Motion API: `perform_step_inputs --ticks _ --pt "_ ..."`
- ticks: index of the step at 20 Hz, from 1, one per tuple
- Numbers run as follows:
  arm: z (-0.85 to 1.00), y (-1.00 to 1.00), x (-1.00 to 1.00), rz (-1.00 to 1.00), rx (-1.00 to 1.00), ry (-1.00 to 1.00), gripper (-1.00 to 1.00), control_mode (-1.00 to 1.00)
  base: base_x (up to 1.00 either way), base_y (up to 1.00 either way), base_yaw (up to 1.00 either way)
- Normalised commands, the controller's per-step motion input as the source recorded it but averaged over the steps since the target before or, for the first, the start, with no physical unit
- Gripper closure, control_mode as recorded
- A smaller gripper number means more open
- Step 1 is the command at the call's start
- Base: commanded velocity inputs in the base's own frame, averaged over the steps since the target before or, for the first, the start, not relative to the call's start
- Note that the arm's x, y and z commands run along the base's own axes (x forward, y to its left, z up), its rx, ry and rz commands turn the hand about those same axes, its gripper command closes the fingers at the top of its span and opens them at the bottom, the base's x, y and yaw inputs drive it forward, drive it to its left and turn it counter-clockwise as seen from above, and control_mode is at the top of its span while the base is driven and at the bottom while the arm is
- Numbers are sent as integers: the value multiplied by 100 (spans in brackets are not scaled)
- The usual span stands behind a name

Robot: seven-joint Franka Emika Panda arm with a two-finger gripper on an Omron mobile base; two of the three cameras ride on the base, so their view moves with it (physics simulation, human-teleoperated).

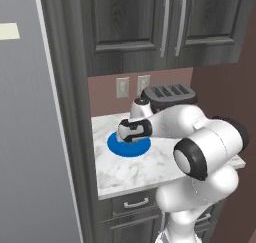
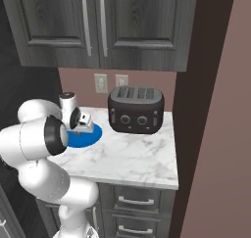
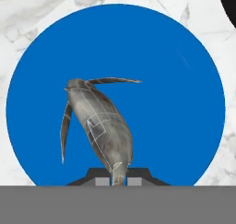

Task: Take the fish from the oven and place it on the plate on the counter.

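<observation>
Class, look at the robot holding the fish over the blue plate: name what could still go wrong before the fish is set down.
1. The gripper pinches only the narrow tail end of the fish, so it might slip or swing.
2. How high the fish hangs above the plate cannot be told; released too high, it could bounce onto the counter.

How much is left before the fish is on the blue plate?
Nearly finished. The fish is out of the oven, and the claw is shut on its tail, holding it right over the blue plate on the counter. Left: letting go.
</observation>
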Motion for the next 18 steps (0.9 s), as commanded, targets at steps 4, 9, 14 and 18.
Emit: perform_step_inputs --ticks 4,9,14,18 --pt "-4 0 74 0 0 0 100 -100 0 0 0" --pt "0 2 44 0 0 0 100 -100 0 0 0" --pt "-3 13 13 0 0 0 100 -100 0 0 0" --pt "-23 15 2 -1 0 0 100 -100 0 0 0"
